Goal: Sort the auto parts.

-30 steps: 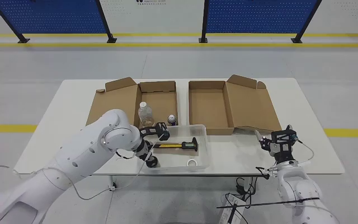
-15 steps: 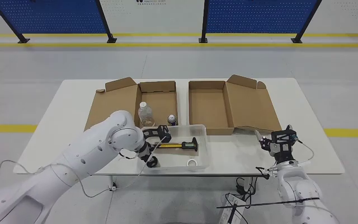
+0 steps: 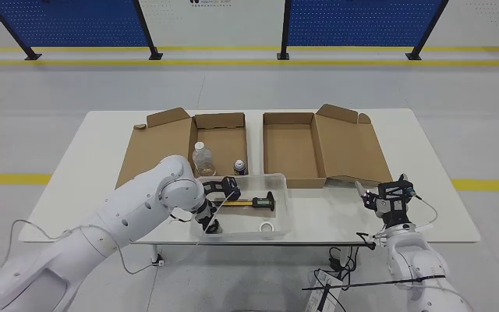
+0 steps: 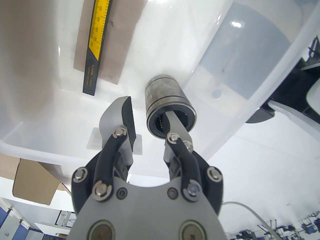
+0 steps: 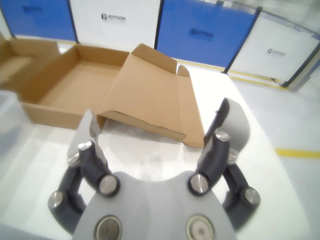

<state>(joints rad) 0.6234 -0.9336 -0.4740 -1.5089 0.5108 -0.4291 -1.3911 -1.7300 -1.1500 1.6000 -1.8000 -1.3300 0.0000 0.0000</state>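
Observation:
A dark metal cylindrical bearing [image 4: 170, 101] stands on end in the near left corner of the clear plastic bin [image 3: 282, 204]. My left gripper [image 4: 147, 111] is down in the bin and open. One finger [image 4: 175, 123] sits inside the bearing's bore and the other finger [image 4: 126, 116] stands outside, a gap away from its wall. From above, the left gripper [image 3: 211, 219] is over the bearing [image 3: 212, 228]. A yellow and black caliper [image 3: 253, 203] and a small white ring [image 3: 267, 227] also lie in the bin. My right gripper [image 5: 157, 111] hovers open and empty near the table's right front edge.
Two open cardboard boxes stand behind the bin. The left box [image 3: 221, 140] holds a clear bottle [image 3: 203, 159] and a small dark can [image 3: 239, 165]. The right box [image 3: 292, 148] holds nothing, and its flap [image 3: 351, 148] lies open toward my right gripper [image 3: 382, 196].
My left arm has shifted slightly to the right while its gripper stays at the bearing. The right arm has not moved.

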